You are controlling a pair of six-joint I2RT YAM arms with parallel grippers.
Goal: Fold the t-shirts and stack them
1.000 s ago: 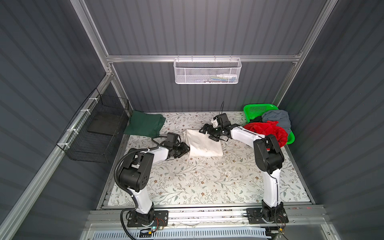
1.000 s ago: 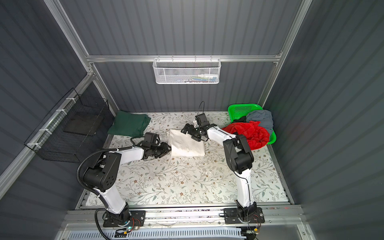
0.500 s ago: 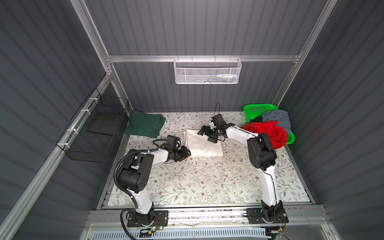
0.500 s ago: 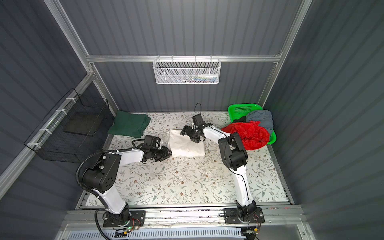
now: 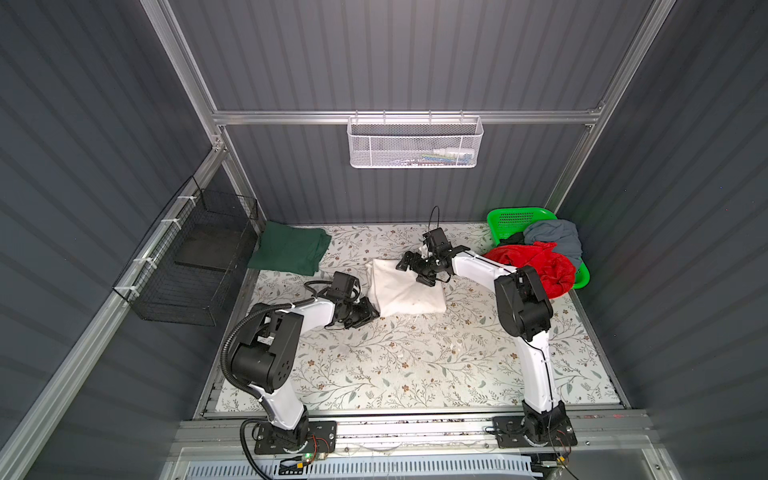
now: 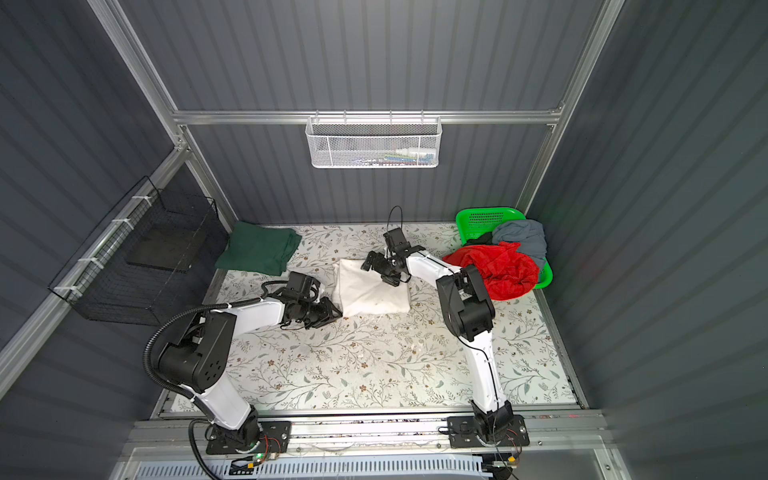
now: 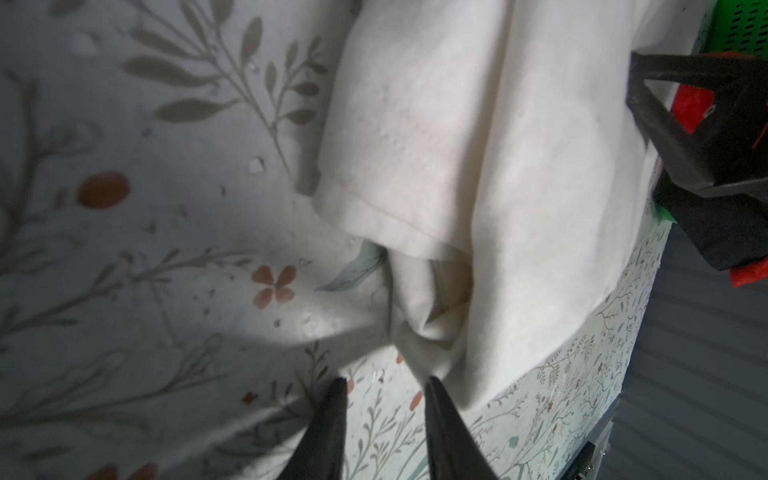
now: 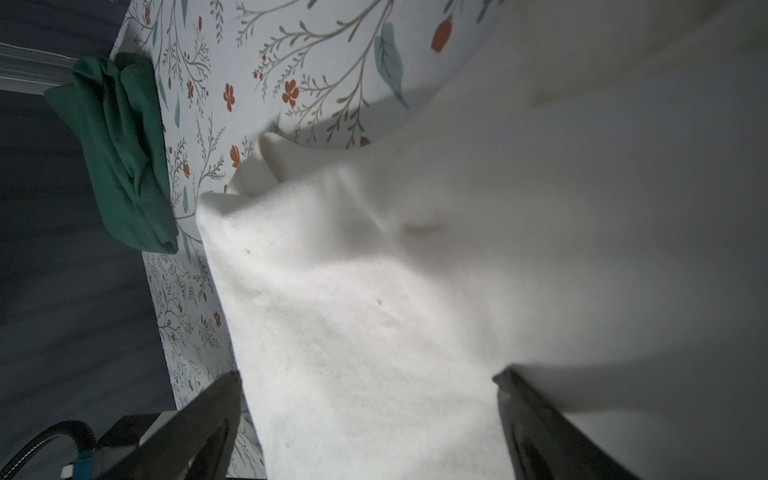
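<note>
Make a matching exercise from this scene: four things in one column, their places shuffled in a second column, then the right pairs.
Things
1. folded off-white cloth shirt
2. folded dark green cloth shirt
3. crumpled red cloth shirt
4. white wire mesh basket

Places
A. hung on the back metal rail
B. heaped on the bright green plastic basket
C. far left corner of the floral table
D. middle of the table

Pairs: 1-D, 2-C, 3-B, 4-A

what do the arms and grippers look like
Both the left arm and right arm have white links with bulky black joint housings. A ribbed black hose loops beside the left one. The left gripper and right gripper are black, with slim tapered fingers.
</note>
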